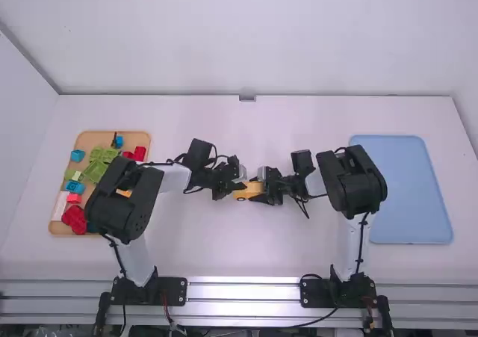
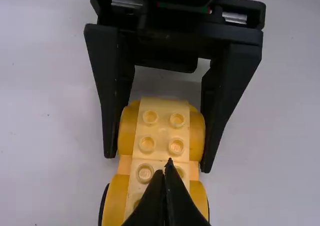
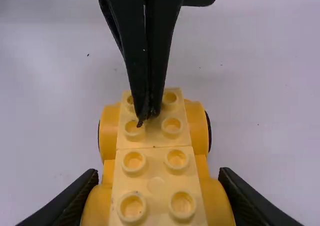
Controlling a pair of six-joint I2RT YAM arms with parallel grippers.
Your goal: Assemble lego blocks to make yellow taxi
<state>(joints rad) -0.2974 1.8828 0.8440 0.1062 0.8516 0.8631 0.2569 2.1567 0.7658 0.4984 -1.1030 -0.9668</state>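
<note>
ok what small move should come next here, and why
Probably a light press down with the left gripper: its closed tips are at the pale brick, while the right gripper grips the other end of the yellow car and could steady it.

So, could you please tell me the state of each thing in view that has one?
Left gripper: shut, tips at the pale blocks' studs.
Right gripper: closed on the yellow body.
Yellow body: upright, gripped from both sides.
Pale yellow blocks: studs up, end to end on the body; whether fully pressed down, I cannot tell.
Wooden tray: holding assorted blocks.
Blue tray: lying flat.
</note>
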